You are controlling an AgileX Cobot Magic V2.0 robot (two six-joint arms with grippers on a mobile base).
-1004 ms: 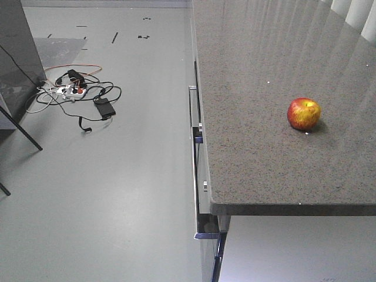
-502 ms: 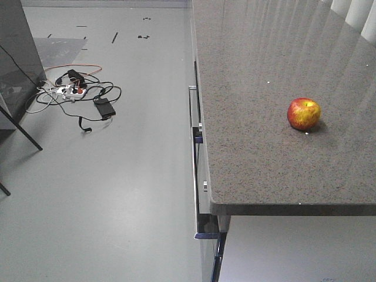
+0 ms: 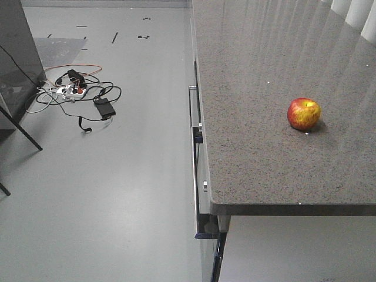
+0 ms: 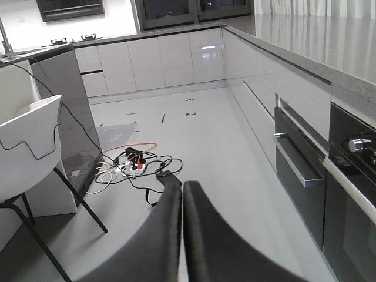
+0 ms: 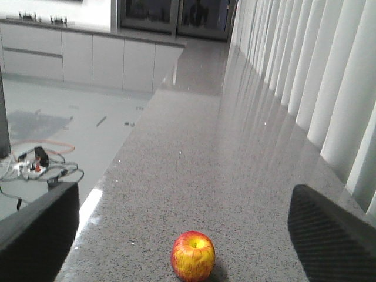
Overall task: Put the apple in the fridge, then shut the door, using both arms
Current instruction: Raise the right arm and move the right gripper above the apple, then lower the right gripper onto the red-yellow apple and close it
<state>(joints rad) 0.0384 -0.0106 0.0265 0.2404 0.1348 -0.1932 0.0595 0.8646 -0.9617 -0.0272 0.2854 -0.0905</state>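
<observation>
The left tool (image 4: pixel 181 188) is shut, its two dark fingers pressed flat together with nothing between them. It hangs over the floor (image 4: pixel 223 153), off to the side of the bench (image 4: pixel 317 41). In the left wrist view, just past the tips at 11 o'clock, a tangle of cables (image 4: pixel 138 167) lies on the floor. At 9 o'clock a white chair (image 4: pixel 29 141) stands on thin black legs, with a dark cabinet (image 4: pixel 73 100) just behind it. At 3 o'clock, under the bench edge, is a dark oven (image 4: pixel 299 200) with a bar handle across its front. A knob (image 4: pixel 356 144) shows above it.

The right tool (image 5: pixel 185 200) is spread wide and holds nothing. In the right wrist view its two textured fingers (image 5: pixel 35 226) sit at the left and right edges. The apple (image 5: pixel 192 256) rests on the bench between them, at 6 o'clock from the middle of the gap and clear of both fingers. It stands upright with the stem dimple on top, its skin red with yellow streaks. The speckled grey bench runs away toward 12 o'clock. White curtains (image 5: pixel 317 76) hang along its 3 o'clock side, and the floor drops off at 9 o'clock.

In the front view the apple lies at 3 o'clock, well back from the near edge of the bench and well away from its left edge. A small shadow falls at the apple's 4 o'clock. The cables lie on the floor at 10 o'clock, near the cabinet at the left edge.
</observation>
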